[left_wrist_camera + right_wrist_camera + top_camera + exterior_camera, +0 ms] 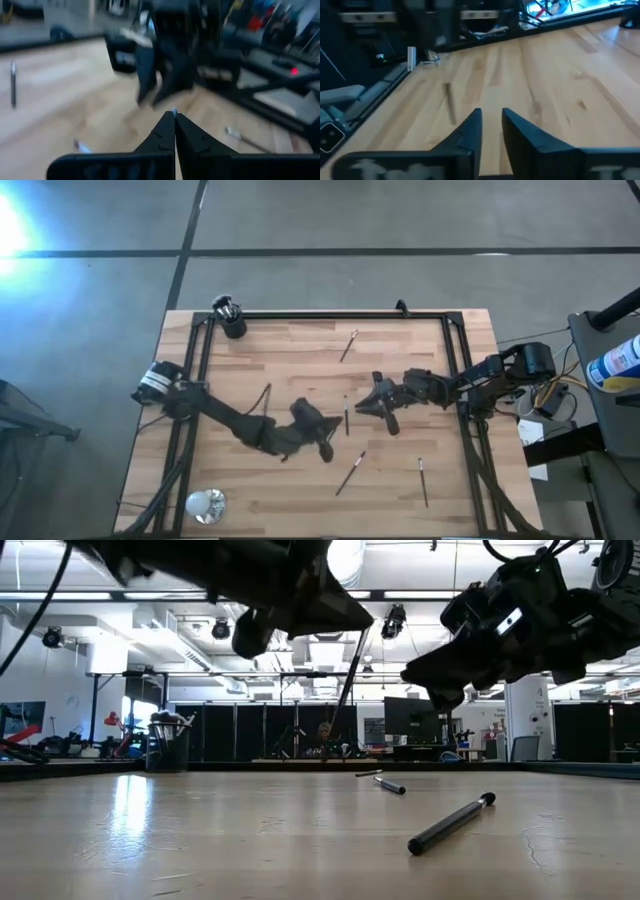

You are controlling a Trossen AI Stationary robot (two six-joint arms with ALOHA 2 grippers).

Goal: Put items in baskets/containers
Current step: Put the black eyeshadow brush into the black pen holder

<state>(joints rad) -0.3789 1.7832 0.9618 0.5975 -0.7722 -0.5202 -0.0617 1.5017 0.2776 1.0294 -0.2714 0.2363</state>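
**Left fingers** (162,135): pressing together on what looks like a thin brush (347,685). A pale end is poking out just past their tips, and the shaft is hanging at a slant below them, clear of the bench (300,350).

**Right fingers** (470,130): standing parted just beyond the left tips, facing them, with nothing between them.

**Step in hand, as judged:** the brush is still being passed between the two hands.

**Doing it well:**
- Keep the pinch firm, since so slim a handle is liable to swivel.
- Let the right fingers close on the brush before the left ones open.
- Hold the brush still, so that the right fingers can meet it squarely.

**Loose brushes** (350,473): lying flat on the bench, several below and beside both sets of fingers and one beyond them.

**Cup** (234,327): standing far off from the left fingers at the bench's far corner, well apart and already holding brushes.
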